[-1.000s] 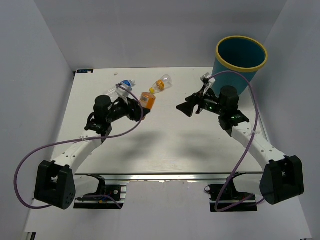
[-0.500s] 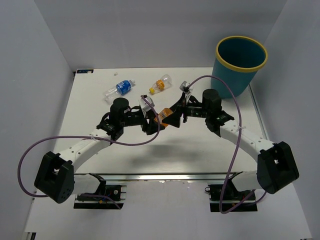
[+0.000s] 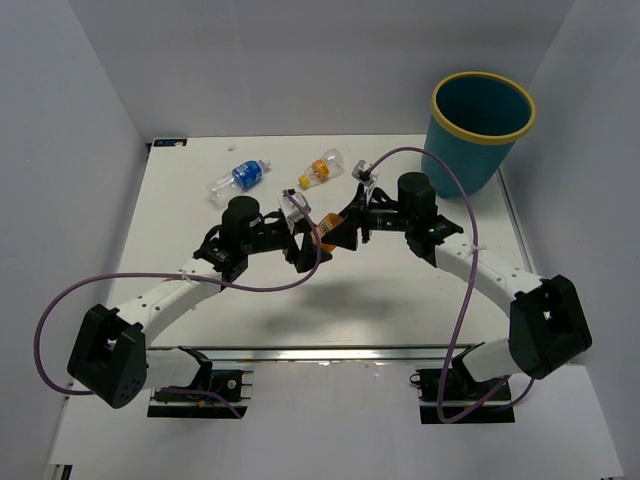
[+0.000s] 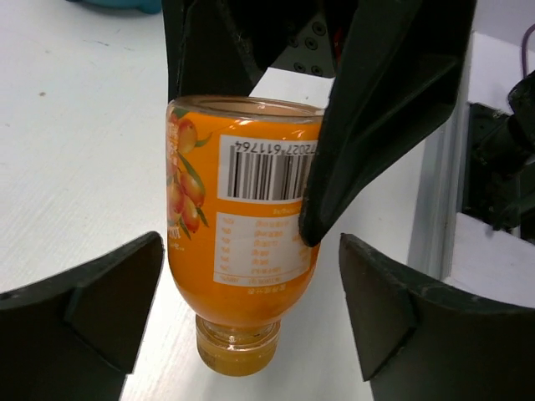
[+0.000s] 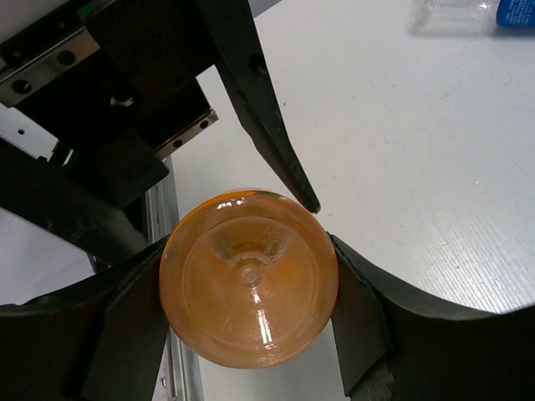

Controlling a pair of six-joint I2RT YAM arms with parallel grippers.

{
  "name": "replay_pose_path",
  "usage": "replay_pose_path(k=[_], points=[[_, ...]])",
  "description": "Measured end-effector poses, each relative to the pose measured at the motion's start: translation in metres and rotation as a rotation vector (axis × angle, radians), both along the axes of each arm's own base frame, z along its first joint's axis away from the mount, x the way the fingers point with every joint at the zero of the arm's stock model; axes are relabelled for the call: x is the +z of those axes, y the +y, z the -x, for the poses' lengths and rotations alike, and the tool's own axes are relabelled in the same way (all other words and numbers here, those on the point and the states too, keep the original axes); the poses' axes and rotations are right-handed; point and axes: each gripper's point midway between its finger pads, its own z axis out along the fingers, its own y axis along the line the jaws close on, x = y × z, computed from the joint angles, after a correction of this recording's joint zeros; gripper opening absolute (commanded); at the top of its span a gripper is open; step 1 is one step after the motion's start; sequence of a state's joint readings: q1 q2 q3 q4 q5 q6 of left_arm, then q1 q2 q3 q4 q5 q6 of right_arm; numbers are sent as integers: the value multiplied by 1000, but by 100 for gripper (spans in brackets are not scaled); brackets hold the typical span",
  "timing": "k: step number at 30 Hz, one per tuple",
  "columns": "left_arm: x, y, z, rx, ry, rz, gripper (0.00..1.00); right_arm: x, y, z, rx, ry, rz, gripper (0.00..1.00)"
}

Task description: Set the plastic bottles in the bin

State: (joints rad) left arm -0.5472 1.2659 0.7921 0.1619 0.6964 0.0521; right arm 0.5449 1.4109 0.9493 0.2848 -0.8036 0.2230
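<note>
Evidently a handover: the right gripper (image 5: 248,276) clamps the orange juice bottle (image 4: 238,200) near its base. The left gripper (image 4: 251,242) has its jaws spread, the bottle between them untouched. The bin (image 3: 490,160) stands well behind the right jaws, which likely explains the pass.

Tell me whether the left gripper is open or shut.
Open: the left gripper shows gaps between both fingers and the orange plastic bottle, which the right gripper clamps.
</note>
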Motion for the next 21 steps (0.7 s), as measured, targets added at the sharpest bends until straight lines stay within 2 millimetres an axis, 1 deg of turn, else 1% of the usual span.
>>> replay_pose_path(k=[4, 7, 10, 12, 14, 16, 17, 18, 20, 21], points=[[7, 3, -5, 53, -16, 3, 98, -1, -2, -9, -49, -16, 19, 17], [24, 11, -13, 132, -60, 24, 98, -3, -6, -23, -118, -38, 50, 16], [45, 25, -26, 264, -100, 62, 98, 0, -18, -43, -204, -54, 83, 15], [55, 38, -37, 377, -111, 78, 98, 12, -34, -64, -277, -66, 94, 14], [56, 51, -50, 485, -101, 81, 98, 37, -55, -94, -379, -101, 100, 13], [52, 64, -62, 569, -77, 78, 98, 76, -81, -130, -508, -173, 94, 13], [49, 70, -68, 605, -64, 77, 98, 99, -97, -147, -588, -224, 92, 13], [44, 77, -74, 643, -46, 74, 98, 120, -114, -162, -666, -271, 88, 13], [35, 88, -85, 697, -10, 70, 98, 162, -156, -187, -865, -370, 84, 13], [29, 93, -89, 719, 7, 64, 98, 177, -176, -195, -950, -402, 84, 14]])
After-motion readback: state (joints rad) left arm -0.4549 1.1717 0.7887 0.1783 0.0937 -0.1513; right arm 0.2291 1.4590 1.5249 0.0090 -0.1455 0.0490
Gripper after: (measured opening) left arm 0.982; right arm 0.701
